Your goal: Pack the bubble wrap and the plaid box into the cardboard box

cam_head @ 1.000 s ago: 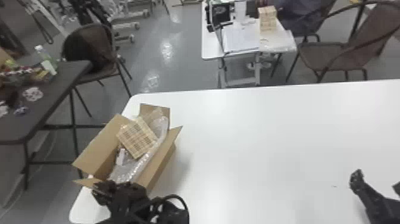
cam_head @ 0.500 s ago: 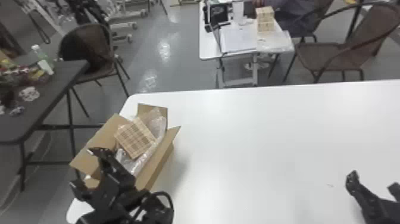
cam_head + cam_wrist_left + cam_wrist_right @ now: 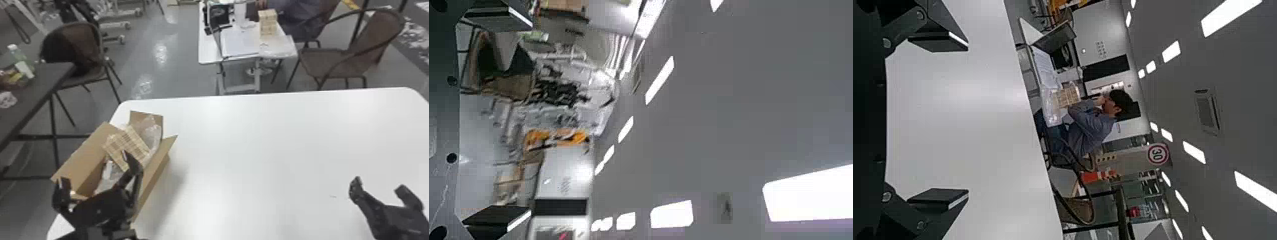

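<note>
In the head view the cardboard box (image 3: 153, 174) stands with its flaps up at the table's left end. The plaid box (image 3: 127, 143) lies tilted inside it, on and beside the clear bubble wrap (image 3: 153, 134). My left gripper (image 3: 95, 169) is raised in front of and partly over the box's near end, open and holding nothing; its fingers hide part of the contents. In the left wrist view that gripper (image 3: 501, 120) stands wide apart. My right gripper (image 3: 378, 188) is parked open at the table's right side; the right wrist view has it (image 3: 953, 120) with bare tabletop between its fingers.
The white table (image 3: 255, 143) extends right of the cardboard box. A dark side table (image 3: 35, 86) stands at the left, with a brown chair (image 3: 79, 54) behind it. Farther back are a small white table (image 3: 207, 48) and another chair (image 3: 348, 60).
My left gripper has risen from the bottom edge and now stands larger in front of the box. The plaid box and bubble wrap stay inside; the right arm keeps its place.
</note>
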